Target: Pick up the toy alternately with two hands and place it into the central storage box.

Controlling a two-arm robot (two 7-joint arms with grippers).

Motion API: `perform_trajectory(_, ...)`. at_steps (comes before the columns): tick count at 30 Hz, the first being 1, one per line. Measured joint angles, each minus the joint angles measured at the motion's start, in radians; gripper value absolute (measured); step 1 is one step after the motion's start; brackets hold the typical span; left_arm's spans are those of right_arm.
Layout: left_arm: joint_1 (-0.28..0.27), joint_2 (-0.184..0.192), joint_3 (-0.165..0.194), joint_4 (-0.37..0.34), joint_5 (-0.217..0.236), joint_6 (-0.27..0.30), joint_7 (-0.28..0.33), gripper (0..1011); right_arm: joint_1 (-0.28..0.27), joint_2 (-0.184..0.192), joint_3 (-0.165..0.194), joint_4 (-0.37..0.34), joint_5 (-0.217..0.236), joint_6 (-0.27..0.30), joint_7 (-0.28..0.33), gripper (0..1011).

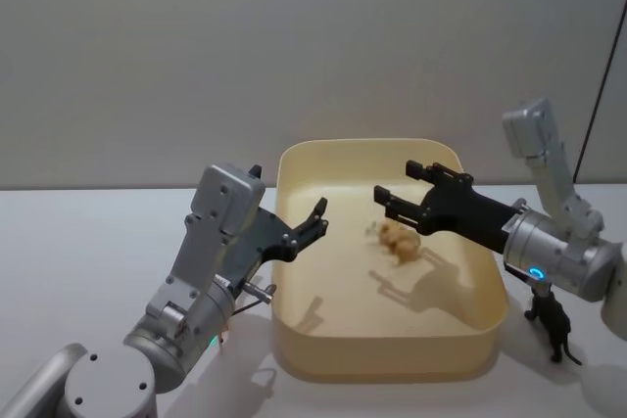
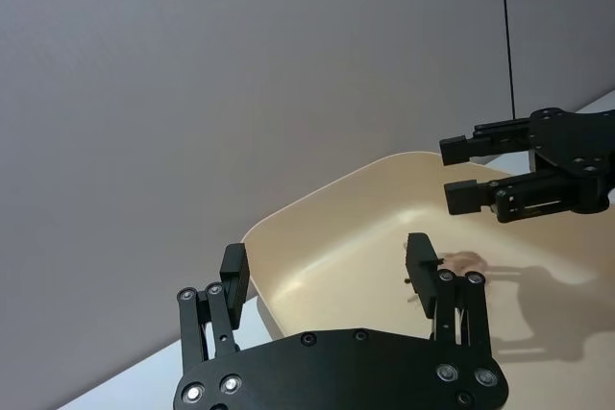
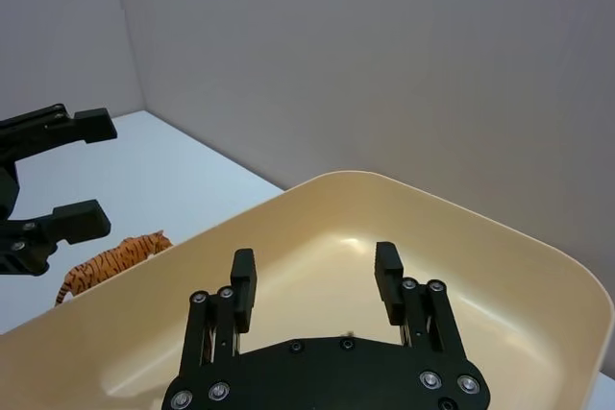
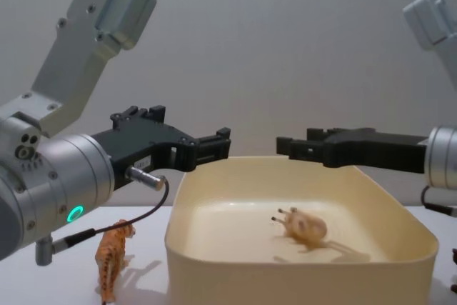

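Hands both spread, empty: left hand [image 1: 318,217] at 9 o'clock, right hand [image 1: 387,201] at 3 o'clock over central storage box [image 1: 382,364]. Tan toy [image 1: 400,239] lies inside, judged delivered; tiger toy [image 4: 114,253] awaits outside at 8 o'clock.

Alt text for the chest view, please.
A cream tub holds a tan toy animal, with the left gripper and right gripper both open above it, tips facing each other. A toy tiger stands on the table beside the tub's left wall.
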Motion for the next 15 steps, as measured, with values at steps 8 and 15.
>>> perform_trajectory(8,0.0,0.0,0.0,0.0,0.0,0.0,0.0,1001,0.005,0.002,0.0,0.002,0.0,-0.007,-0.008,936)
perform_trajectory(15,0.0,0.0,0.0,0.0,0.0,0.0,0.0,1001,-0.02,0.024,0.017,-0.034,-0.001,-0.02,-0.054,1001)
